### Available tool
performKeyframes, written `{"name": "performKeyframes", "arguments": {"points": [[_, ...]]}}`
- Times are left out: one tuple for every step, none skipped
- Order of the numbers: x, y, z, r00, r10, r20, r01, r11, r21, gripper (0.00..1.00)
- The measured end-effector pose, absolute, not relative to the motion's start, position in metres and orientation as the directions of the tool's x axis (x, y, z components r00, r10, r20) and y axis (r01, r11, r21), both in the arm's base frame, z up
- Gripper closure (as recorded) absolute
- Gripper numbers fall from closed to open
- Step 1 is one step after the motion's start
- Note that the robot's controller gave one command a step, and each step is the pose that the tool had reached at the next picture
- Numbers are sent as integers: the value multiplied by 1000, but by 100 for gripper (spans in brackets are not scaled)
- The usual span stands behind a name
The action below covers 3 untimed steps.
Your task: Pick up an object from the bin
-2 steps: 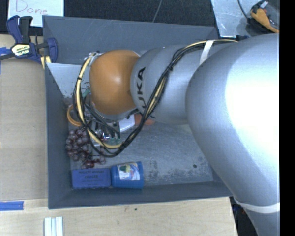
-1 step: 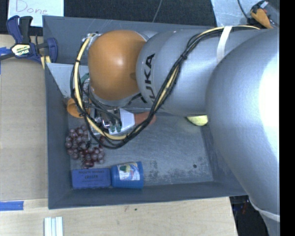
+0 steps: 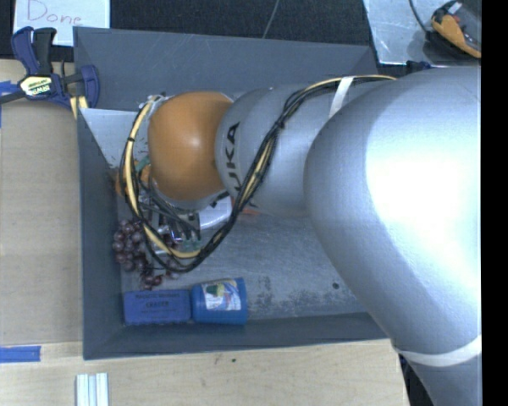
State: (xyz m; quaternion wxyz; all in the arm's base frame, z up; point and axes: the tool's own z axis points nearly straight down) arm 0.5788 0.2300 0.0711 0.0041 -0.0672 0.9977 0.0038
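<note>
- Nearest the camera, the silver arm [image 3: 389, 184] fills the right side of the camera view and reaches leftward into the grey bin [image 3: 97, 294].
- At its wrist sits a rounded orange cover [image 3: 186, 146], with black and yellow cables [image 3: 135, 155] looped around its left edge and underneath.
- Below the cover, the gripper [image 3: 174, 231] hangs low over the left part of the bin floor. Its working end is hidden by the wrist parts and cables, so I cannot tell whether it is apart, together or clamped on anything.
- A bunch of dark purple grapes [image 3: 132, 248] lies just beside the gripper on its left, near the bin's left wall. Its right edge runs under the cables, and whether it touches the gripper cannot be told.
- Along the bin's front wall, below the grapes, a flat blue box [image 3: 157, 306] lies touching a blue pack with a coloured label [image 3: 220, 301] on its right.
</note>
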Motion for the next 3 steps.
{"name": "performKeyframes", "arguments": {"points": [[560, 229, 75, -879, -476, -45, -476, 879, -3, 0], [580, 233, 75, -987, -158, -20, -158, 987, 13, 100], [580, 233, 75, -987, -158, -20, -158, 987, 13, 100]]}}
